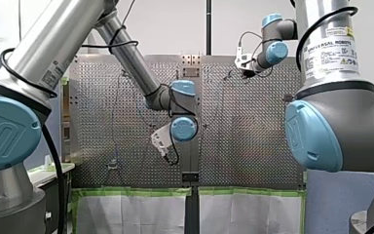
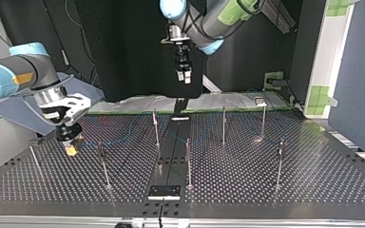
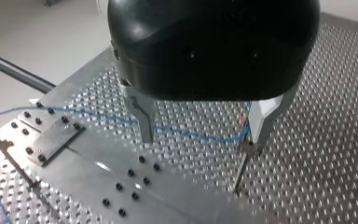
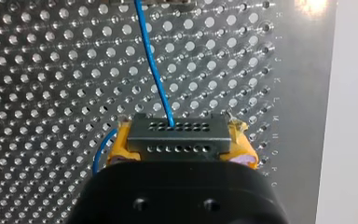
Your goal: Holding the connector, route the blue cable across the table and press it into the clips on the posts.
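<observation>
With my right fingers (image 4: pixel 116 148) closed on the connector (image 4: pixel 177 137) and the blue cable (image 3: pixel 186 133) lying below, between my wide left fingers (image 3: pixel 144 116), I think these should lower slowly and press it into the clip (image 3: pixel 248 146) of the post (image 3: pixel 239 172) beside one finger.

My left arm (image 1: pixel 44 44) and my right arm (image 1: pixel 328 44): silver tubes, light-blue joint caps, black cables. Black housing and metal fingers (image 3: pixel 144 116) on my left gripper (image 3: pixel 200 137); yellow pads (image 4: pixel 244 156) on my right gripper (image 4: pixel 182 147).
</observation>
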